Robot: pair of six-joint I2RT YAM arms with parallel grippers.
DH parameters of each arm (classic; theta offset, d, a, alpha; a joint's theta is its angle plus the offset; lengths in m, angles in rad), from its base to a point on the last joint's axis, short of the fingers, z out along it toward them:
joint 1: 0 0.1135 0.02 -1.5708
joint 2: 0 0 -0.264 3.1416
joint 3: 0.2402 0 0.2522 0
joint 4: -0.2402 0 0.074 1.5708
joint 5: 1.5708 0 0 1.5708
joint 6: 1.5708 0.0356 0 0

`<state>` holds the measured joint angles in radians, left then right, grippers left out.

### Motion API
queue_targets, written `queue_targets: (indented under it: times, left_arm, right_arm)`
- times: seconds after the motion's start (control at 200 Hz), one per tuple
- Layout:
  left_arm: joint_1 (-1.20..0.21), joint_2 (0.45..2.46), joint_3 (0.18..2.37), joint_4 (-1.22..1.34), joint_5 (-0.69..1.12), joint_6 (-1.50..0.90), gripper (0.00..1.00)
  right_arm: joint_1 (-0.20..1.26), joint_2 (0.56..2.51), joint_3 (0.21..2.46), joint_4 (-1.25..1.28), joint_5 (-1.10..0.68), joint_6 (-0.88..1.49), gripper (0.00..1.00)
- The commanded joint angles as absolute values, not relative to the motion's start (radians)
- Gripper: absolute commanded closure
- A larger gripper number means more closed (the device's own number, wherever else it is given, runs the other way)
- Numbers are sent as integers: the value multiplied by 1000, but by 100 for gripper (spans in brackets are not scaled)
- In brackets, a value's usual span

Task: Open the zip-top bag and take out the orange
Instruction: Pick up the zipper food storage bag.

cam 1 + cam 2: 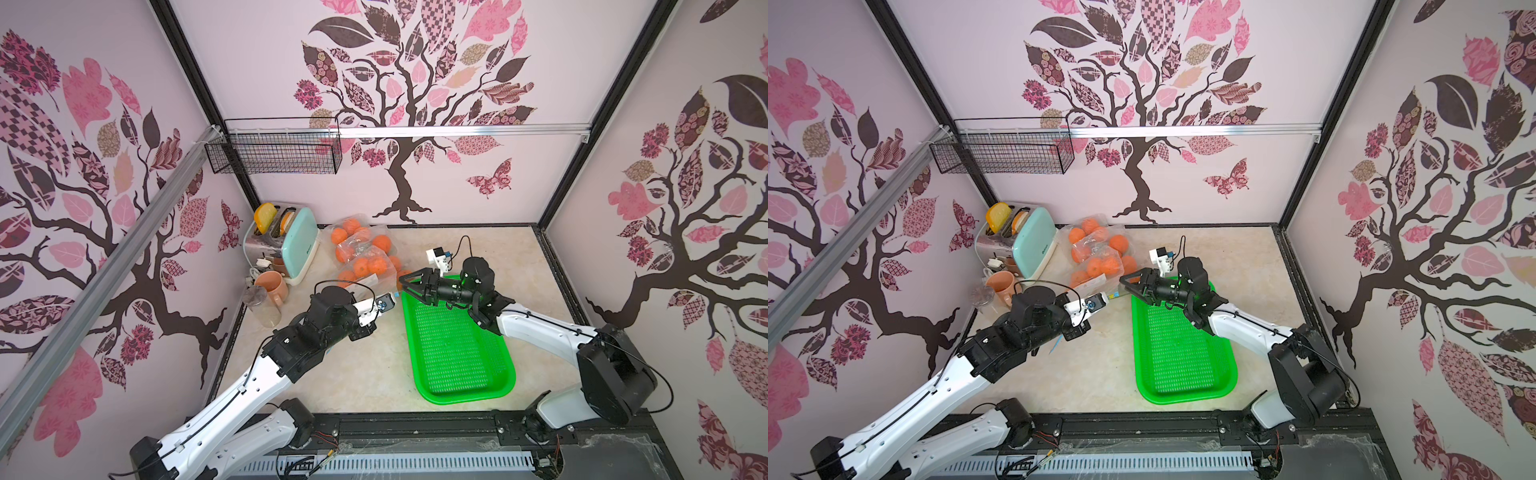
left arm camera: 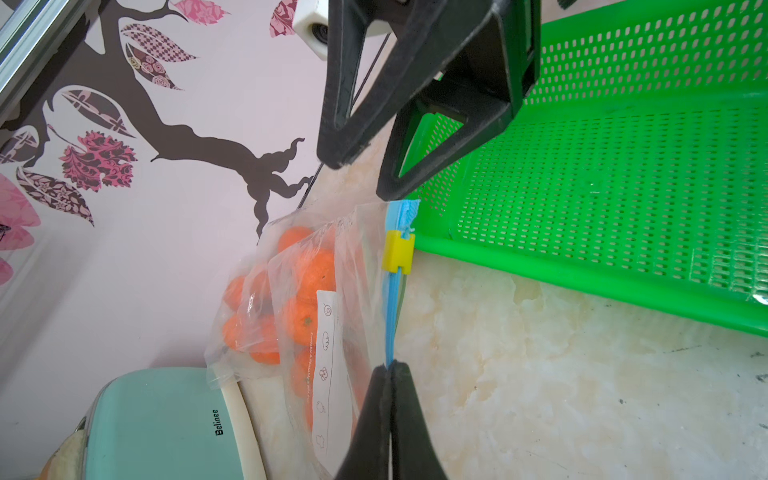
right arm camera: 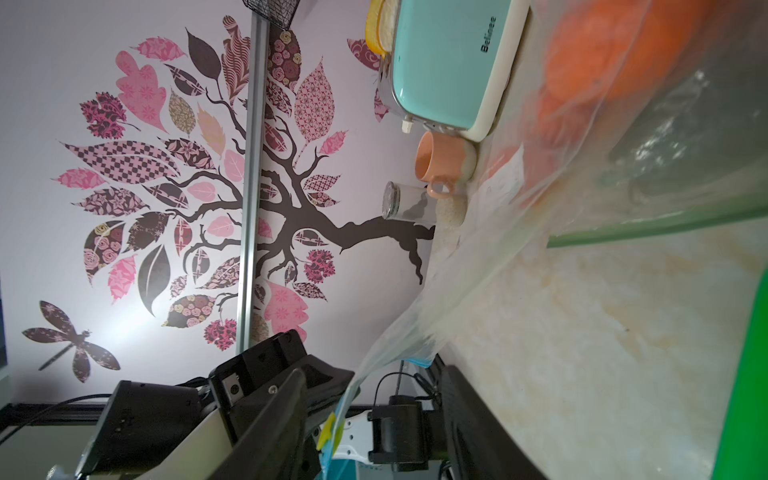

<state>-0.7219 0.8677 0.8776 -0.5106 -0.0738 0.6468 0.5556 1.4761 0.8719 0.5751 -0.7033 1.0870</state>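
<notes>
Toaster parked in back-left corner of table. Mug, jar set just before it. Oranges kept in zip-top bags right beside toaster. Tray laid front-right of bags. Wire basket hung above.

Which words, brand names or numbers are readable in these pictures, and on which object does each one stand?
"Belinee": on the mint-green side of the toaster, readable in both wrist views.
Printed line along the white label strip on the zip-top bag: too small to read; small drawn icons run beside it.
Numbers: none can be read.
</notes>
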Motion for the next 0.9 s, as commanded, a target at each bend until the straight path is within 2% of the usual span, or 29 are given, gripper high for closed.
queue_targets:
  times: [0.0, 0.085, 0.16, 0.205, 0.285, 0.37, 0.52, 0.895]
  left_arm:
    - [-723, 826, 897, -573, -81, 626, 100]
    - [-719, 816, 919, -655, -45, 665, 100]
    - [-720, 812, 923, -687, -31, 685, 100]
    - [-719, 806, 917, -669, -48, 667, 100]
    - [-713, 801, 913, -661, -34, 663, 100]
    - [-707, 799, 912, -655, -21, 657, 100]
    - [-679, 805, 918, -658, 13, 649, 100]
    - [-640, 803, 921, -676, 47, 637, 100]
  right_arm:
    - [486, 1416, 917, 423, -703, 564, 41]
    - [482, 1379, 871, 386, -578, 132, 27]
    - [482, 1377, 822, 426, -600, -165, 16]
    - [482, 1380, 828, 385, -642, -329, 14]
    - [482, 1388, 833, 358, -696, -465, 11]
    - [496, 1398, 847, 326, -734, -527, 1]
    - [587, 1404, 802, 425, -650, -684, 1]
    - [667, 1451, 918, 444, -739, -761, 1]
